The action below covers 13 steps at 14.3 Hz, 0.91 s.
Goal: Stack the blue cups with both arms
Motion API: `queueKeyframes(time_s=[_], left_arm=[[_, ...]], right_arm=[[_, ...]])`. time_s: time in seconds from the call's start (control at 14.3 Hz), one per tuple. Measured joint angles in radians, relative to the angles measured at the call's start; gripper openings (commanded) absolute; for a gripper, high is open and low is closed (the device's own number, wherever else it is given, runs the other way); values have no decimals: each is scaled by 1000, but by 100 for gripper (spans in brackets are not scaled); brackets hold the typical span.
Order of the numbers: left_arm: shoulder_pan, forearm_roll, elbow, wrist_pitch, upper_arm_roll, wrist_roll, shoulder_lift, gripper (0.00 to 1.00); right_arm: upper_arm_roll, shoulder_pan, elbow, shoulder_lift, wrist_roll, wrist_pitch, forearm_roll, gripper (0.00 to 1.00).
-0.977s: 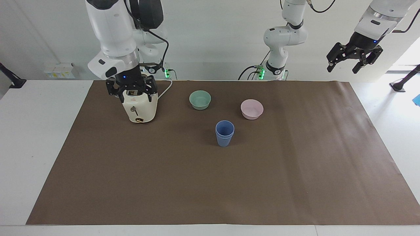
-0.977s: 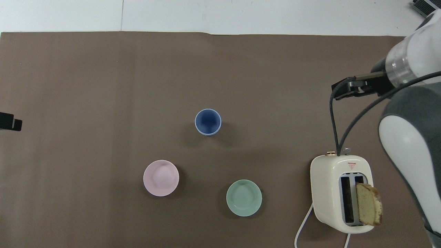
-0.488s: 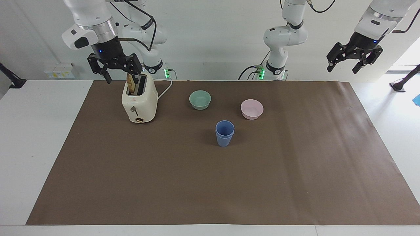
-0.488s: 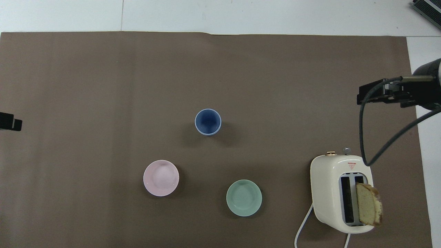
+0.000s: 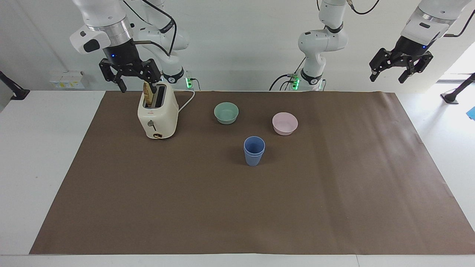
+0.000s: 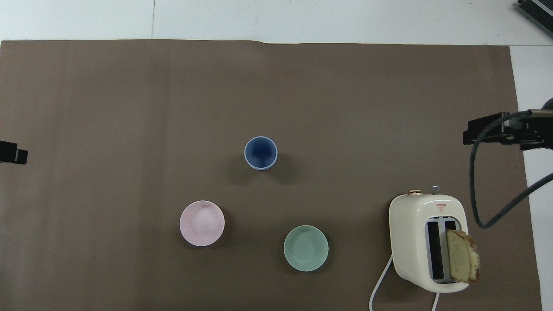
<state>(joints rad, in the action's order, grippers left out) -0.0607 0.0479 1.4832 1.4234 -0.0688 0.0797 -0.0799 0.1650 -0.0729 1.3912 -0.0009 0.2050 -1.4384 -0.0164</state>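
Already nested mid-tabletop, your blue cups (image 5: 254,150) needed no grip, so left gripper (image 5: 400,68) and right gripper (image 5: 130,76) hung released, high over opposite edges.

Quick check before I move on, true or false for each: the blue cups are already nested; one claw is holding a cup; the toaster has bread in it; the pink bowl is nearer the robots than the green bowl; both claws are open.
1. The blue cups are nested, one inside the other, upright on the brown mat. True.
2. One claw holds a cup. False: the right claw hangs empty over the toaster, and the left claw waits empty, raised at the left arm's end of the table.
3. A slice of bread stands in the toaster. True.
4. The pink bowl is nearer to the robots than the green bowl. False: the green bowl is nearer.
5. Both claws are open. True.
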Motion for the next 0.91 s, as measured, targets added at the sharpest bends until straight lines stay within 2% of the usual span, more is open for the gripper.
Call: queueKeyframes(time_s=[0.91], left_arm=[[0, 0, 0, 0, 0, 0, 0, 100]], right_arm=[[-14, -46, 7, 0, -79, 0, 1, 100]])
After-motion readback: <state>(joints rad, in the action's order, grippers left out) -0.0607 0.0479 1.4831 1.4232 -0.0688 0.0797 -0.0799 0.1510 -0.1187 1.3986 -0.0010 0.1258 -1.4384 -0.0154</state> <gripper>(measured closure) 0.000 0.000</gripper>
